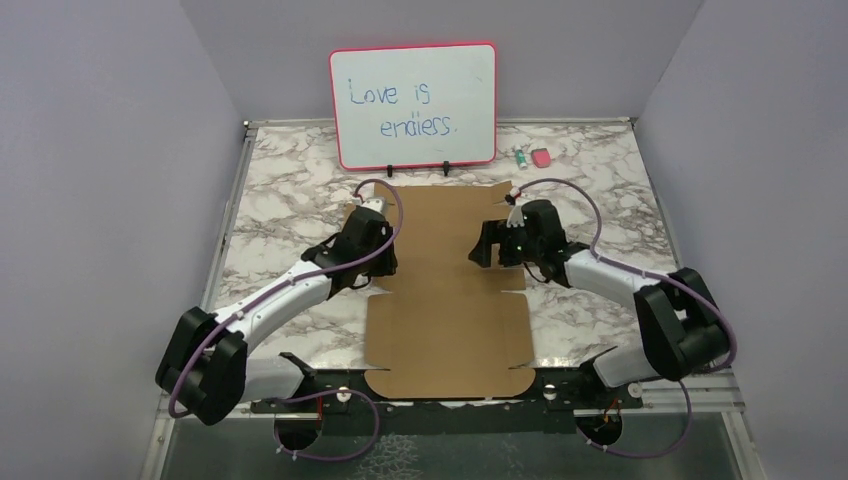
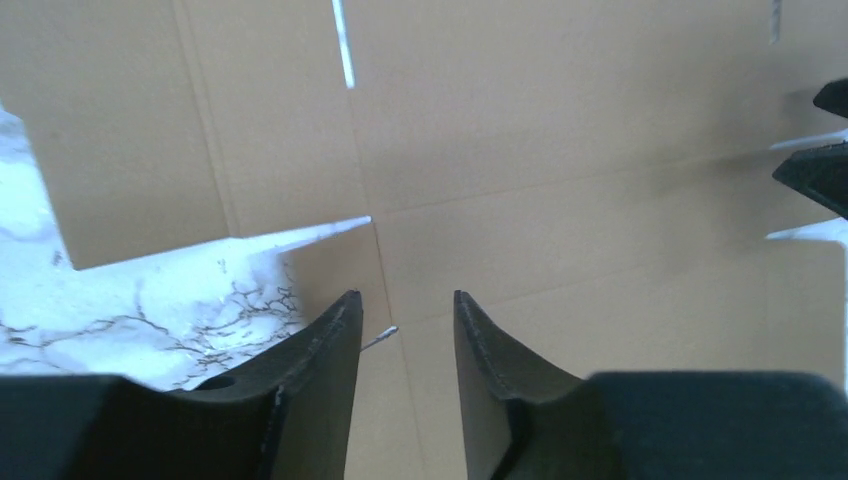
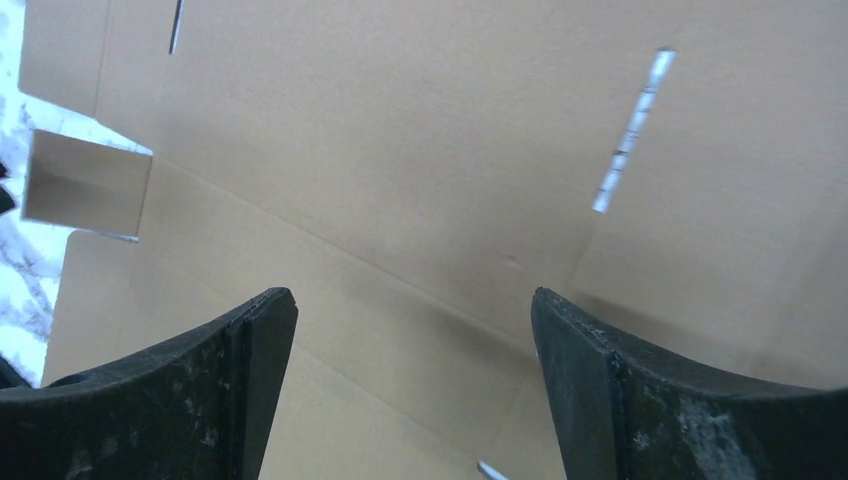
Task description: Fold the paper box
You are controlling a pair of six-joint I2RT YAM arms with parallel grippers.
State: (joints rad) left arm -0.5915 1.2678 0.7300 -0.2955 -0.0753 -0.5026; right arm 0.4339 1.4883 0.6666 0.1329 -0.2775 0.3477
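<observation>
Top view: even, diffuse light from above, moderately bright. Only soft, short shadows lie beneath the arms on the tabletop (image 1: 290,190). The whiteboard (image 1: 413,105) is legible and free of glare.

Left wrist view: the paper box (image 2: 560,200) ahead of the left pincer (image 2: 404,295) is reasonably sharp. The tabletop to the pincer's left is bleached (veins barely hold). The fingers are near-black and slightly soft.

Right wrist view: a faint shadow band crosses the cardboard just ahead of the right pincer (image 3: 410,292).
</observation>
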